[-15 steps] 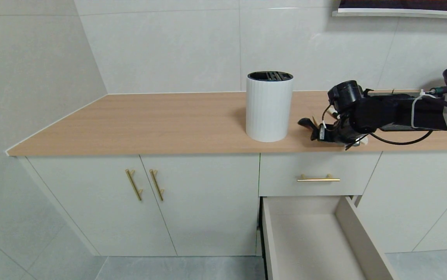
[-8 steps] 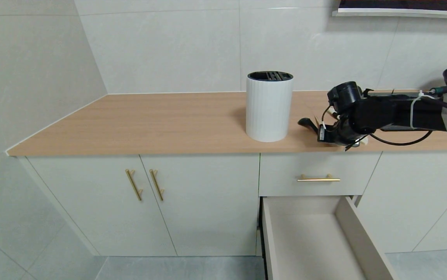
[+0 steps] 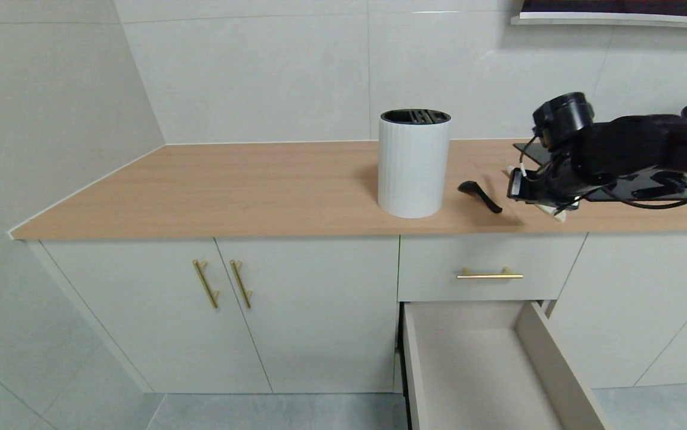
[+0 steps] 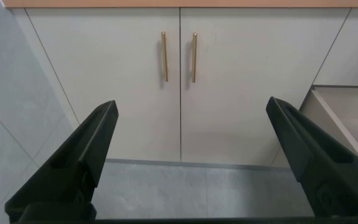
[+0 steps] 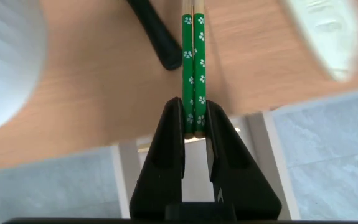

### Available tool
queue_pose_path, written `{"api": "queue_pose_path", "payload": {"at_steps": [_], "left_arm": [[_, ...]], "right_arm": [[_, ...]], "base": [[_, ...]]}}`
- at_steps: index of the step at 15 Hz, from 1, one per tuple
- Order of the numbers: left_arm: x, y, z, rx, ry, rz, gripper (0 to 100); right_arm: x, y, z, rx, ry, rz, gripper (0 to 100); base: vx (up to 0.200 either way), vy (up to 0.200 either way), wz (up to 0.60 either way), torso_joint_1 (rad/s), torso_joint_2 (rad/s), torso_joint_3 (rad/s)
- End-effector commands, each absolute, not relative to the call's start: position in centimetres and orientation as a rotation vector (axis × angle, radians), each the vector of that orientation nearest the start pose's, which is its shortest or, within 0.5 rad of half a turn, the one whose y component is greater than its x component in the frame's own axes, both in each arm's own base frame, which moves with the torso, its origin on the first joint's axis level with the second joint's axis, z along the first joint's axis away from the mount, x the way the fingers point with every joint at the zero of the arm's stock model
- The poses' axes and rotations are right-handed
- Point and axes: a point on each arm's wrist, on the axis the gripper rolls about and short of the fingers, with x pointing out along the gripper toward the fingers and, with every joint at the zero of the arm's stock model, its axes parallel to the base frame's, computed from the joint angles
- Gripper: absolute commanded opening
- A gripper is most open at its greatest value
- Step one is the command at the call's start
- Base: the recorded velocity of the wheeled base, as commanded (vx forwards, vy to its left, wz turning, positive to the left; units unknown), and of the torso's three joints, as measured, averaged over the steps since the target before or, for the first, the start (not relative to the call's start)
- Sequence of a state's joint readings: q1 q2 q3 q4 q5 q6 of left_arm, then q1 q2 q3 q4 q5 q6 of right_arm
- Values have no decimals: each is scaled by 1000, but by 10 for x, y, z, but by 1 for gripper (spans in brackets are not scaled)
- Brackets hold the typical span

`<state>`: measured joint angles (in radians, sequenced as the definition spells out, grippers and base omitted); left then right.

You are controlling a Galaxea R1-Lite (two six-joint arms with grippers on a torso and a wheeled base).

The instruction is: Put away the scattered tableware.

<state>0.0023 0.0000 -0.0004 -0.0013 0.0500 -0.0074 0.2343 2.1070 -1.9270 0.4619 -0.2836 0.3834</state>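
Right pincer (image 5: 194, 115) raised, clamped on chopsticks (image 5: 193, 56), left pincer (image 4: 191, 109) apart, wooden counter (image 3: 260, 191), tiled wall (image 3: 260, 71)

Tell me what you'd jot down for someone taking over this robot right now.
Left gripper: open, holding nothing, low before the cabinet doors.
Right gripper: shut on the chopsticks, over the counter.
On the counter: black utensil beside the holder; white item by the right gripper. Drawer open.
Done: chopsticks gripped.
Left: stow them, then the utensil and white item; holder or drawer, I can't tell.
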Motion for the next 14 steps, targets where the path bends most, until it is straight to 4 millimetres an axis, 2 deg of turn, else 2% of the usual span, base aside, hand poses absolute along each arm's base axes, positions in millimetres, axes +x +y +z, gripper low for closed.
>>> {"api": "queue_pose_path", "payload": {"at_steps": [1, 4, 6, 9, 11, 14], "left_arm": [[-23, 1, 76, -8, -3, 54, 100], [-23, 1, 76, -8, -3, 54, 100], [-23, 1, 76, -8, -3, 54, 100], [-23, 1, 76, -8, -2, 52, 100], [-23, 1, 76, -8, -2, 52, 100], [-23, 1, 76, -8, -2, 54, 100]], "right_arm": [[325, 71, 299, 250, 532, -114, 0], [265, 61, 300, 254, 577, -31, 0], [224, 65, 296, 235, 593, 24, 0], [171, 65, 283, 162, 610, 110, 0], [159, 67, 271, 136, 642, 138, 0], [159, 69, 260, 84, 682, 151, 0]], "base": [[0, 0, 0, 0, 0, 0], [0, 0, 0, 0, 0, 0], [0, 0, 0, 0, 0, 0], [0, 0, 0, 0, 0, 0], [0, 0, 0, 0, 0, 0], [0, 0, 0, 0, 0, 0]]}}
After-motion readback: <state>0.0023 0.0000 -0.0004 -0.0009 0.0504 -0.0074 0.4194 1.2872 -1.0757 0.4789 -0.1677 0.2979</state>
